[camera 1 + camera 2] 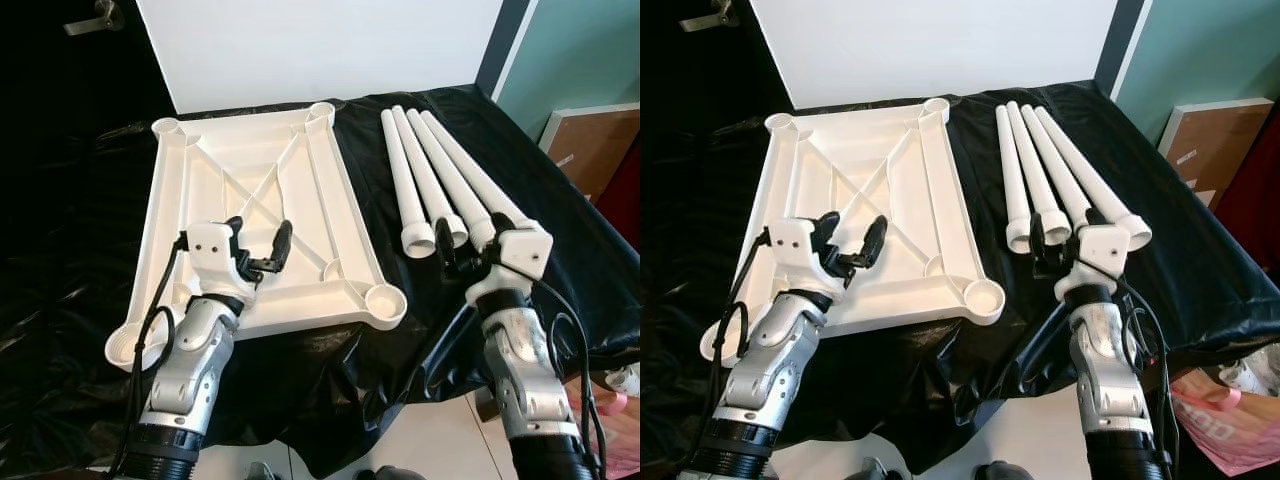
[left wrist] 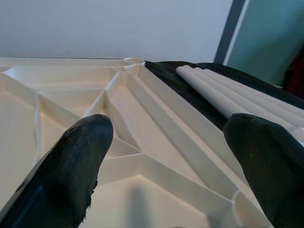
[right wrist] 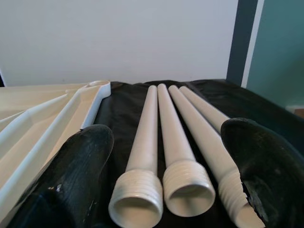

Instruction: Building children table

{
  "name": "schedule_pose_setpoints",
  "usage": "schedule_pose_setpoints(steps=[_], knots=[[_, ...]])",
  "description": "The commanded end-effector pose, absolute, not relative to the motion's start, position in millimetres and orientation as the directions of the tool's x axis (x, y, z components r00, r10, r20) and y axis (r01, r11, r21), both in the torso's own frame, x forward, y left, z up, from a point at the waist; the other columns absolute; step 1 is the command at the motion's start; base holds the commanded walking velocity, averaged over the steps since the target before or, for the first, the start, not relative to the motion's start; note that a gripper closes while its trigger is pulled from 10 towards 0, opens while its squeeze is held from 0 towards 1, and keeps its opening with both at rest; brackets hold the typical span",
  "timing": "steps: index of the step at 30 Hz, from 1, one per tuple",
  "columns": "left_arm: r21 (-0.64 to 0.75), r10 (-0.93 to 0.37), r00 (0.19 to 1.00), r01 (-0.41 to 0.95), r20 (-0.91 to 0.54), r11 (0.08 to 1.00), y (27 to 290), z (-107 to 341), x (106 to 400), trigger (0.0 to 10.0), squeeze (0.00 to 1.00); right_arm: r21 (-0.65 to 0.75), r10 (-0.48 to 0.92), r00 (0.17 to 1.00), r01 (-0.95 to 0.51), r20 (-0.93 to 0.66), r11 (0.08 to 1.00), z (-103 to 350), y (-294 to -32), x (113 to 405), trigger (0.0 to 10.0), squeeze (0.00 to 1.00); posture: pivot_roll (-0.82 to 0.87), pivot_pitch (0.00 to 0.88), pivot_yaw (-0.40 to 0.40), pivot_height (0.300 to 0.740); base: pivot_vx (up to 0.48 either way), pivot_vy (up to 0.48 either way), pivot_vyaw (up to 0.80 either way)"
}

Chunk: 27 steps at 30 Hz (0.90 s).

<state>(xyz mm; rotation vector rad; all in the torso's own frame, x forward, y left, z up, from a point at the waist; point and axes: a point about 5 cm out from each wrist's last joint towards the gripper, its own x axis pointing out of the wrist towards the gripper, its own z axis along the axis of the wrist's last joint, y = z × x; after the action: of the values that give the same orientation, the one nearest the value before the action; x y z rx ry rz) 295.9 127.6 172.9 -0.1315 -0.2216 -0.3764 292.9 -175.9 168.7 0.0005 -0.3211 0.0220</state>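
Spreading wide, the right gripper is facing the threaded ends of four white legs, lying side by side at three o'clock of the upturned tabletop. The left gripper, also parted, is hovering over its ribs. Round legs risk rolling off when nudged.

Beyond both grippers a plain white wall panel rises at the far edge of the crumpled black plastic sheet covering the work surface. Off past the right gripper, a dark vertical strip borders a teal wall, with a brown board leaning beneath it. Pale floor shows below the sheet's near edge.
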Motion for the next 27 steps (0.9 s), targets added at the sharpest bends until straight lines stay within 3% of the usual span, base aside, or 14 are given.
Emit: schedule_pose_setpoints(steps=[1,12,27], knots=[[-0.064,-0.427,0.872,0.453,0.241,0.889,120,177,294,10.0,0.00,0.011,0.031,0.957,-0.035,0.288,0.999,166,-176,294,10.0,0.00,-0.10,0.119,0.005,0.740,0.000,0.000,0.00],[-0.035,-0.459,0.857,0.479,0.233,0.877,117,180,295,10.0,0.00,-0.017,0.019,0.964,-0.015,0.265,1.000,167,-177,306,10.0,0.00,-0.10,0.115,0.009,0.740,0.000,0.000,0.00],[-0.101,-0.451,0.868,0.478,0.207,0.873,120,181,296,10.0,0.00,0.007,0.013,0.969,-0.015,0.247,1.000,167,-174,308,10.0,0.00,-0.09,0.104,0.015,0.740,0.000,0.018,0.00]])
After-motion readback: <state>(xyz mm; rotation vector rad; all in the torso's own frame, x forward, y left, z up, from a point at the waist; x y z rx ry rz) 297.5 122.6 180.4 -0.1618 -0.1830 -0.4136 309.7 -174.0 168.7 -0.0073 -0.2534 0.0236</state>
